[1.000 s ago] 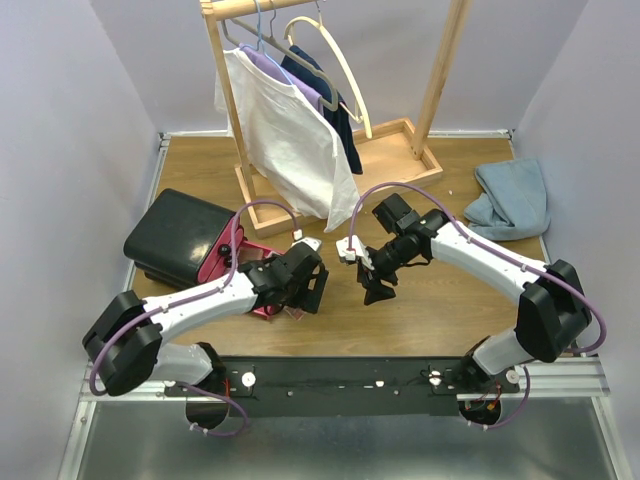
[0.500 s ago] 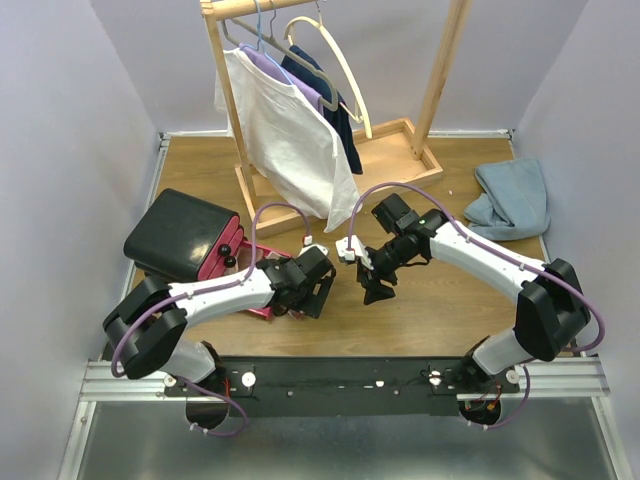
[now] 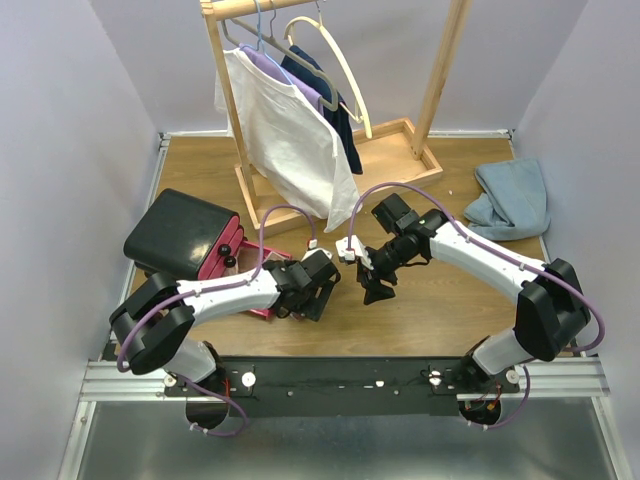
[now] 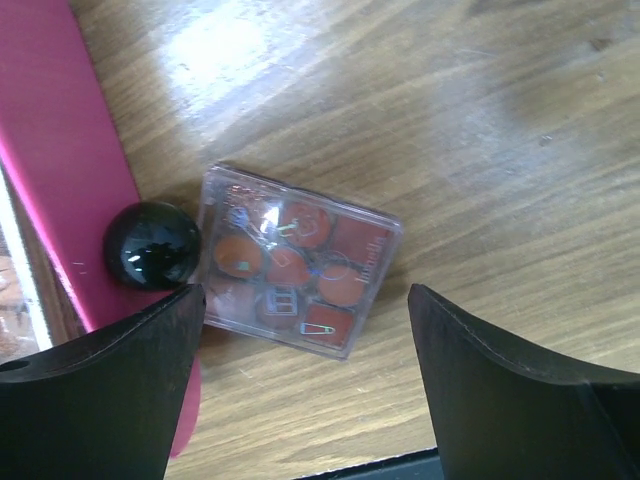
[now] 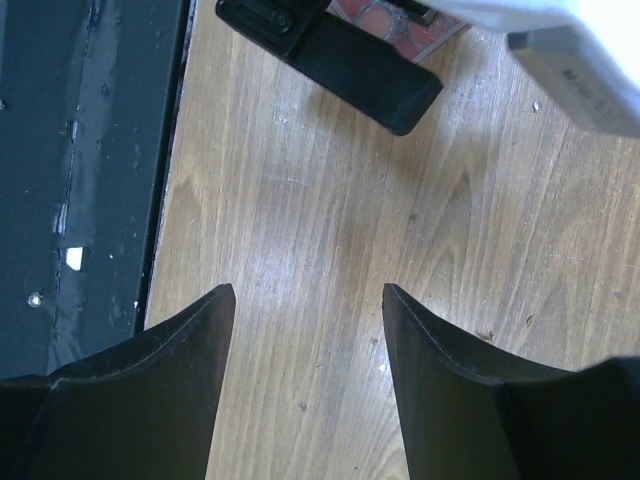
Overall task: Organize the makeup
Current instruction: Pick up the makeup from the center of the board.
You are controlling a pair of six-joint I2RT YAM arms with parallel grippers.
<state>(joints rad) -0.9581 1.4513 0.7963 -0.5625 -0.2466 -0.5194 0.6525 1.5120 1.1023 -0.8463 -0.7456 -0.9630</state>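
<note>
Palette [image 4: 298, 262]: flat, long axis slanting upper-left to lower-right | left gripper [image 4: 305, 290]: spread, astride | right gripper [image 5: 308, 290]: spread, empty

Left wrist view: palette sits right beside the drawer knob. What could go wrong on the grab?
One finger of the left gripper sits by the black knob; descending could hit the knob or pink drawer front rather than straddle the palette. The palette lies flat on the table and may skid. The right gripper hovers close; arms could clash.
</note>
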